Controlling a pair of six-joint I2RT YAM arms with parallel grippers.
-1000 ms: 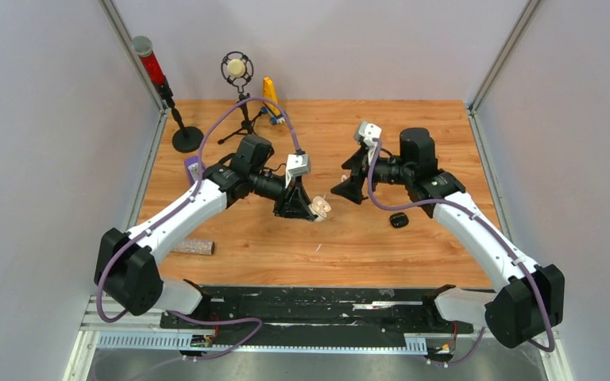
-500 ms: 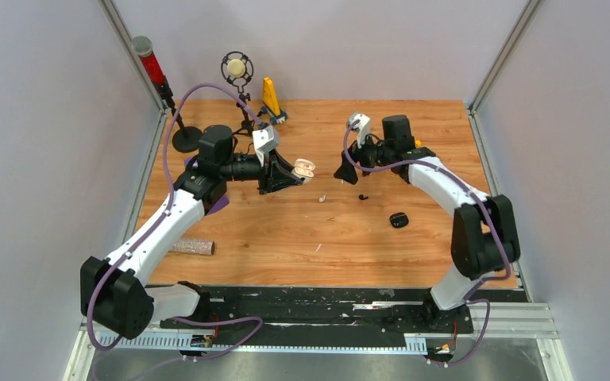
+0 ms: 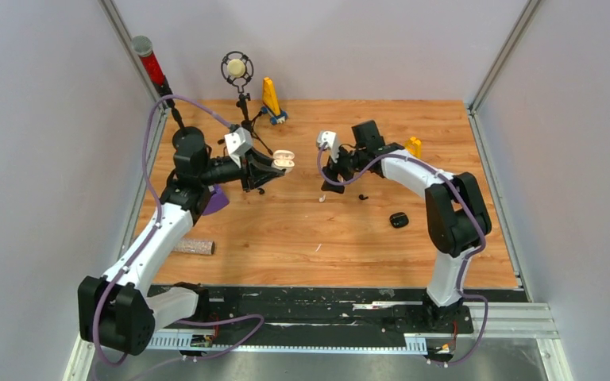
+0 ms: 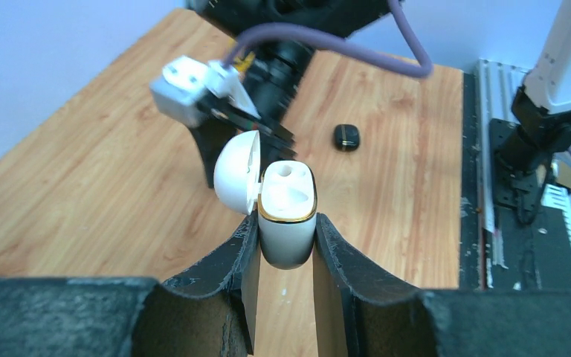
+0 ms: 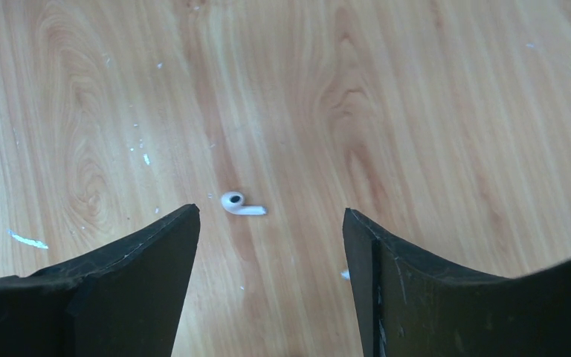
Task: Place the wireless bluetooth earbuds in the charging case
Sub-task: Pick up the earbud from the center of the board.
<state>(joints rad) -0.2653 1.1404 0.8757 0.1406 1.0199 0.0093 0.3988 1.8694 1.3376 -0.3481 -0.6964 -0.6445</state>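
Top view: grey walls [image 3: 48, 119] box in a wood table [image 3: 286, 238]. Left of centre, the left claw [image 3: 274, 163] pinches an open white case [image 3: 285, 160]. A white earbud [image 3: 322, 198] lies at centre, just below the right claw [image 3: 327, 181].

Left wrist: the case [image 4: 288, 216] sits at centre, its lid tipped to the upper left.

Right wrist: the claw is spread, with the earbud [image 5: 239, 204] on speckled wood between its fingers, untouched.

Top view looks down from behind both arms over the whole light-brown wooden table [image 3: 286, 230]. Left wrist camera faces across it toward the right arm [image 4: 290, 52]; right wrist camera stares down, close.
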